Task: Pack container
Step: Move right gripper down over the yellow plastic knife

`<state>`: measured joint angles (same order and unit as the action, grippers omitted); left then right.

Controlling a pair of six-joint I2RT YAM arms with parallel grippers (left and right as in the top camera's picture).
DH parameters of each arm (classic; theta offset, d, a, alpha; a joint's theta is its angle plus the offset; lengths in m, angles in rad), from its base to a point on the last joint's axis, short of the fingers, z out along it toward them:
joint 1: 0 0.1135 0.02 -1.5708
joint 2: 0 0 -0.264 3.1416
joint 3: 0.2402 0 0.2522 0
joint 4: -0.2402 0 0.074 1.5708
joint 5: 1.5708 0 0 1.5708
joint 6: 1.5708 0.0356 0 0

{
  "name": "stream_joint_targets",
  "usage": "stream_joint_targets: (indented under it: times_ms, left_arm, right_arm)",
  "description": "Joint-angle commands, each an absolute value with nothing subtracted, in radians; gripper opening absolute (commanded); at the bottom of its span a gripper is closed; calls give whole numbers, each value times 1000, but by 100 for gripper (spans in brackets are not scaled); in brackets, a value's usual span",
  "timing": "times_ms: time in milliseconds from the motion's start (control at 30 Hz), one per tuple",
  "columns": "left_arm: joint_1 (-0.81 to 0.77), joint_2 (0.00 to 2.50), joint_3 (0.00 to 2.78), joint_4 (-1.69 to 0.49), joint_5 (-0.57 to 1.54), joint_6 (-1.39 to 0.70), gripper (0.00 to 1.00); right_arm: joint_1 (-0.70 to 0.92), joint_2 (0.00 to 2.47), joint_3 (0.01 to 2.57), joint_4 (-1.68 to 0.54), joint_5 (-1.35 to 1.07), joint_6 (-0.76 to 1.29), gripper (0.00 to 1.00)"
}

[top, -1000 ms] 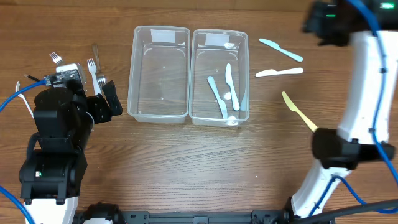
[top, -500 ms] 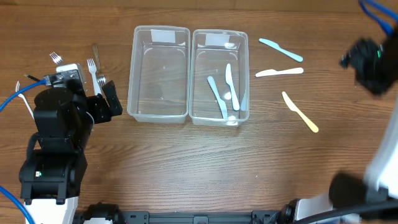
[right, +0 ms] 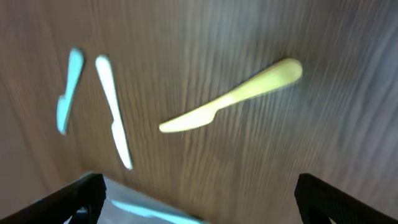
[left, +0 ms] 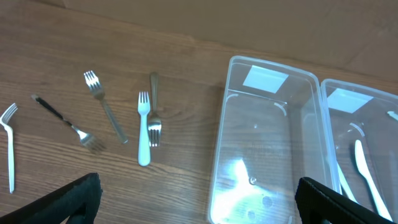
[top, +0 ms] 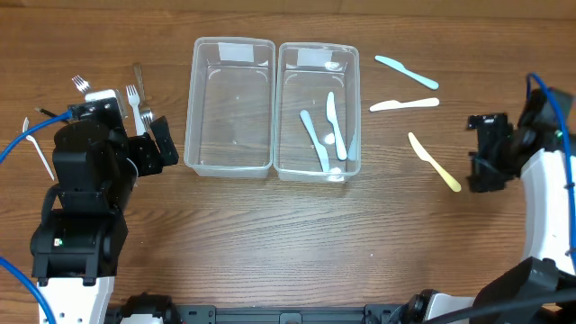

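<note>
The right gripper [top: 487, 155] hangs over the wooden table [top: 270, 243] with its two fingers spread wide and nothing between them. Just beside it, on the side toward the containers, a pale yellow plastic knife [top: 434, 162] lies flat on the wood, apart from the fingers. The right wrist view shows it ahead of the gripper, slanted (that picture is blurred). Farther out from the gripper lie a white plastic knife [top: 404, 104] and, beyond it, a light blue plastic knife [top: 406, 72], near each other but not touching. Farther still stands the right-hand clear plastic container [top: 359, 108], with a few pale plastic knives [top: 316, 135] lying in it.

The left gripper [top: 155, 148] is likewise spread wide and holds nothing. Its fingertips sit close to the outer wall of the left-hand clear plastic container [left: 219, 143], which stands just beside its neighbour. Ahead of this gripper and off to its left, forks lie scattered on the wood. Nearest is a light blue plastic fork [left: 143, 134] with a brown-handled fork [left: 153, 102] close against it. Then come a metal fork [left: 106, 106] and a dark-handled fork [left: 62, 118]. Farthest out is a white plastic fork [left: 9, 146]
</note>
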<state>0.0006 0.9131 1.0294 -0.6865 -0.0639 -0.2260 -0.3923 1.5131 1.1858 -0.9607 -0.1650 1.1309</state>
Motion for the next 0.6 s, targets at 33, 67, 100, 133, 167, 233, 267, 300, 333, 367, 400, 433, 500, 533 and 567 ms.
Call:
stream_joint_targets:
  times_ms: [33, 67, 100, 133, 167, 233, 267, 300, 333, 367, 400, 433, 500, 533, 567]
  left_arm:
    - [6, 914, 1053, -683, -55, -202, 100]
    - [6, 914, 1053, -683, -54, -202, 100]
    - [6, 914, 1053, -683, -55, -202, 100]
    - [6, 914, 1053, -683, -55, -202, 100]
    - [6, 914, 1053, -683, -55, -202, 100]
    - [6, 914, 1053, -684, -54, -202, 100]
    - [6, 914, 1053, -684, -54, -202, 100]
    - [6, 914, 1053, -684, -54, -202, 100]
    - [6, 914, 1053, -684, -54, -202, 100]
    - [6, 914, 1053, -684, -55, -202, 100]
    - [6, 914, 1053, -684, -55, -202, 100]
    - [6, 914, 1053, -684, -55, -202, 100]
    - [6, 914, 1053, -684, -55, -202, 100]
    - [6, 914, 1053, -684, -55, -202, 100]
    - [6, 914, 1053, -684, -55, -202, 100]
  right_arm:
    - [-395, 1489, 1091, -896, -186, 1487, 100]
    - [-395, 1489, 1079, -890, -175, 1491, 100]
    - [-395, 1489, 1068, -891, -163, 1494, 99]
    - [-395, 1490, 1056, -890, -154, 1494, 99]
    - [-395, 1490, 1045, -890, -150, 1494, 99]
    - [-395, 1501, 1029, -890, -147, 1494, 98]
    - [-395, 1520, 1021, -891, -150, 1494, 94]
    - [-395, 1532, 1021, -891, -152, 1494, 92]
    - [-395, 1550, 1021, -889, -160, 1494, 90]
    - [-395, 1567, 1021, -886, -169, 1494, 88]
    - [-395, 1584, 1021, -880, -181, 1494, 88]
    - [-396, 1606, 1021, -865, -194, 1494, 87]
    - [-399, 1644, 1021, -846, -220, 1494, 87]
    - [-401, 1662, 1021, -838, -234, 1497, 88]
    - [-403, 1682, 1022, -835, -245, 1502, 88]
